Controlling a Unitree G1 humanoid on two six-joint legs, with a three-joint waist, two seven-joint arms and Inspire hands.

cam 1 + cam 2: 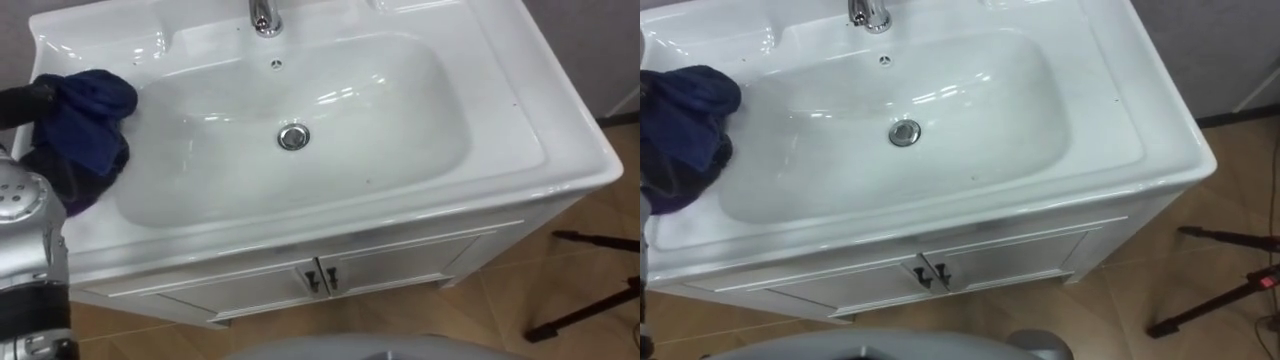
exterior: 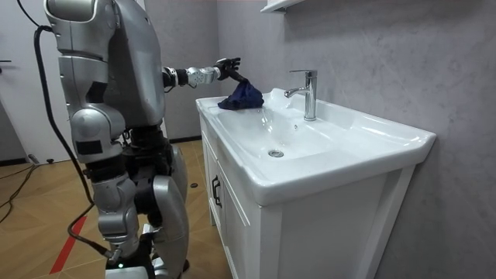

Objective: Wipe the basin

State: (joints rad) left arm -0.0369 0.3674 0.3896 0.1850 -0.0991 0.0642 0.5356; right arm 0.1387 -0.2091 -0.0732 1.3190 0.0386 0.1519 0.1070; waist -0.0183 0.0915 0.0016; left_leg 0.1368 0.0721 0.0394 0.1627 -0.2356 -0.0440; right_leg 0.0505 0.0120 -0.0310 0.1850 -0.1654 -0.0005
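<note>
We find the crumpled dark blue cloth (image 1: 85, 120) bunched on the left rim of the white ceramic basin (image 1: 400, 150), spilling onto the bowl's slope, a sensible place to begin a sweep across. The left hand (image 2: 226, 68) sits above it. Its fingers, small in the room view, seem pinched on the cloth's top, probably so it drags without slipping.

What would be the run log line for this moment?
left hand: grips blue cloth | blue cloth: on left rim of basin
</note>
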